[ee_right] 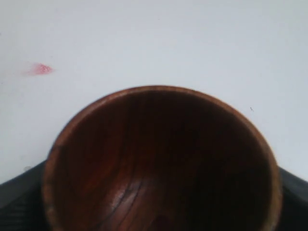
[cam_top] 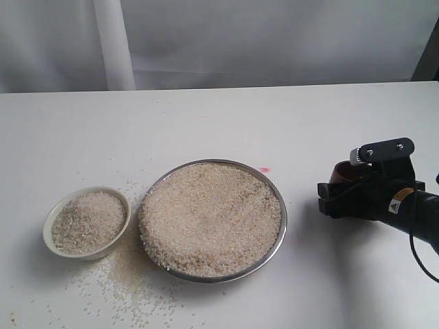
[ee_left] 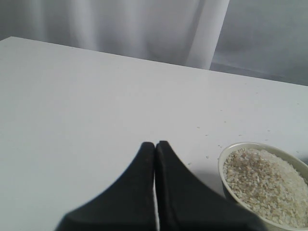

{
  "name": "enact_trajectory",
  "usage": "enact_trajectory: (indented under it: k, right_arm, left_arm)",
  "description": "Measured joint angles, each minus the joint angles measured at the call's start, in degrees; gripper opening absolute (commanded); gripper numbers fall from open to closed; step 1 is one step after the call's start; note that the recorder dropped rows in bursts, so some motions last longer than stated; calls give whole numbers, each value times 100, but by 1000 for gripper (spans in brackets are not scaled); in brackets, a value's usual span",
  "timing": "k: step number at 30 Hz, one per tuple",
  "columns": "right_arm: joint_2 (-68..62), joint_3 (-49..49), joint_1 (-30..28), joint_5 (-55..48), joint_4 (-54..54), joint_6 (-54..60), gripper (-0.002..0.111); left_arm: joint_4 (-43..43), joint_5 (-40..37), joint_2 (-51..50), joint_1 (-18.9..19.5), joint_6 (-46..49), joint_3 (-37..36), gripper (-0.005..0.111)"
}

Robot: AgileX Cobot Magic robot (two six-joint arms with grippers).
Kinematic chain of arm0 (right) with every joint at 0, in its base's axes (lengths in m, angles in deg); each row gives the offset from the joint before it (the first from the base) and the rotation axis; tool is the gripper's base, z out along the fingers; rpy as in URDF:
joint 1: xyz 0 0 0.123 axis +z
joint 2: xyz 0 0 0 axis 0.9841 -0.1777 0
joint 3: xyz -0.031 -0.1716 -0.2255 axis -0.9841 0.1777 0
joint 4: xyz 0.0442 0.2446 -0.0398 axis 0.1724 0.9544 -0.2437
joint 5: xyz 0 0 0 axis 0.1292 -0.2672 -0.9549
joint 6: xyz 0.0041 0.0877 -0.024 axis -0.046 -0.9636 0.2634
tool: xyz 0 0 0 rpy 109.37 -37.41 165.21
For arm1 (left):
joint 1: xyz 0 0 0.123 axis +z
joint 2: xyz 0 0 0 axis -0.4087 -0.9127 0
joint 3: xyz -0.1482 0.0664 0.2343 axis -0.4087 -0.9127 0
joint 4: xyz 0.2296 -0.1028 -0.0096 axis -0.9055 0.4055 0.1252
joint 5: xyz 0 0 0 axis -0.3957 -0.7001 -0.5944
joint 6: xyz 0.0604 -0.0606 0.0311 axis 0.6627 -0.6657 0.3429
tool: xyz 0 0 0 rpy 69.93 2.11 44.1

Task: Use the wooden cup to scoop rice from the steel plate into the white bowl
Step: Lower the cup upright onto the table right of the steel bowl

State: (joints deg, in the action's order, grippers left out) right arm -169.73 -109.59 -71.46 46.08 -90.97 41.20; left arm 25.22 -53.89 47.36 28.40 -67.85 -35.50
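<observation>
Progress check: the white bowl (cam_top: 75, 253) already had a decent load of rice (cam_top: 209, 219) in it, filled close to the rim, so I'd guess some scooping was done. The steel plate (cam_top: 283, 223) was heaped full though, so plenty left if more was wanted. Loose grains (cam_top: 127, 274) lay scattered on the surface (cam_top: 206, 123) around the bowl and in front of the plate, so it was kinda messy.

The right claw (cam_top: 330, 197) was gripping the wooden cup (ee_right: 159, 163), parked well off to the plate's right, nowhere near the rice. The left claw (ee_left: 155, 150) was closed on nothing, tips pressed together, held well above the table.

View differences: only the right wrist cam looked into the cup, and it was empty, bare dark wood. The exterior cam only caught a sliver of the cup behind the claw, but it alone showed the plate and the whole layout. The left claw didn't show up in the exterior shot at all; only its own wrist cam had it.
</observation>
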Motion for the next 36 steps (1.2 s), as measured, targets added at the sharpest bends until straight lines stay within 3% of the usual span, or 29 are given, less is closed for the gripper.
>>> enact_trajectory:
  k: [1, 2, 4, 5, 6, 7, 29, 36]
  right_arm:
    - [0, 0, 0, 0, 0, 0, 19]
    - [0, 0, 0, 0, 0, 0, 41]
    - [0, 0, 0, 0, -38, 0, 67]
    - [0, 0, 0, 0, -37, 0, 89]
    - [0, 0, 0, 11, -44, 0, 101]
    - [0, 0, 0, 58, -63, 0, 105]
    - [17, 121, 0, 506, -171, -12, 105]
    - [796, 132, 0, 506, -171, -12, 105]
  left_arm:
    - [0, 0, 0, 0, 0, 0, 0]
    - [0, 0, 0, 0, 0, 0, 0]
    - [0, 0, 0, 0, 0, 0, 0]
    - [0, 0, 0, 0, 0, 0, 0]
    - [0, 0, 0, 0, 0, 0, 0]
    - [0, 0, 0, 0, 0, 0, 0]
    - [0, 0, 0, 0, 0, 0, 0]
    - [0, 0, 0, 0, 0, 0, 0]
